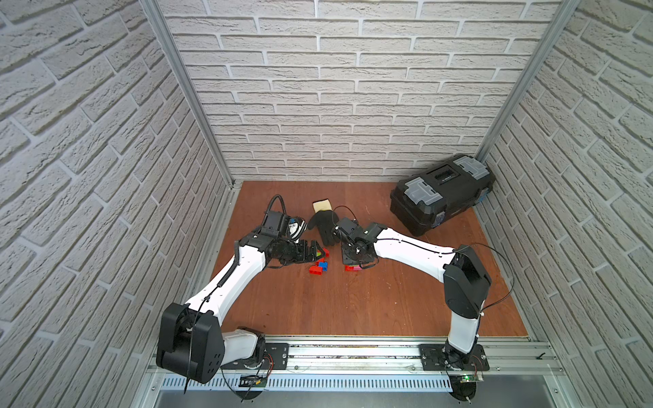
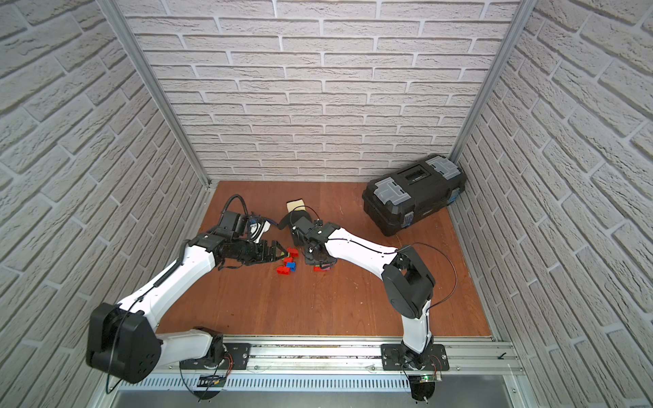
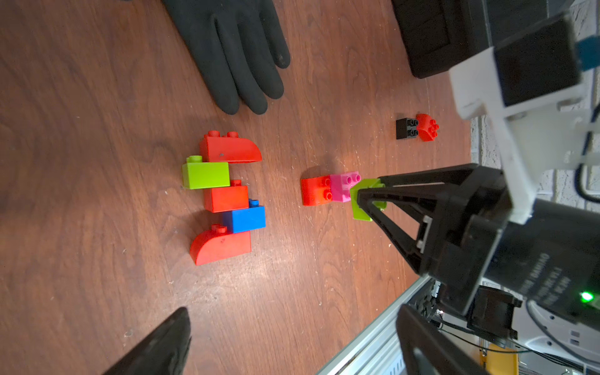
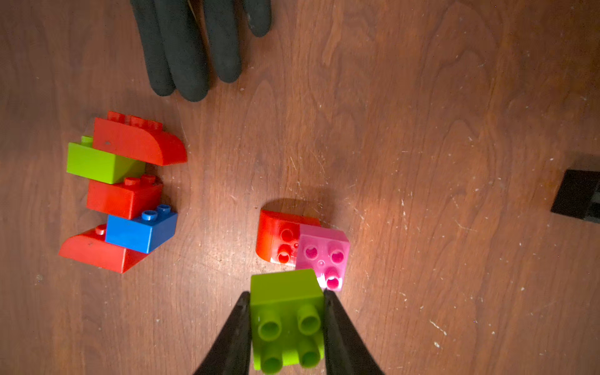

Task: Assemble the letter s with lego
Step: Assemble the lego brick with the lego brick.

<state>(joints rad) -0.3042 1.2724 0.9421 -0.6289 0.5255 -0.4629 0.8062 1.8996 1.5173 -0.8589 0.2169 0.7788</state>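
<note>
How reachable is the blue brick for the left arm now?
Probably yes: the open left gripper is close beside the blue brick, uncovered, though adjoining red bricks crowd it.

A black glove (image 1: 321, 224) with a cream cuff is laid flat on the brown wooden tabletop (image 1: 353, 303), at the far centre, with its fingers pointed toward the near side. A closed black toolbox (image 1: 441, 194) with grey latches is set in the far right corner, beside the brick-patterned wall (image 1: 353, 88). An aluminium rail (image 1: 353, 353) is fitted along the near edge.
</note>
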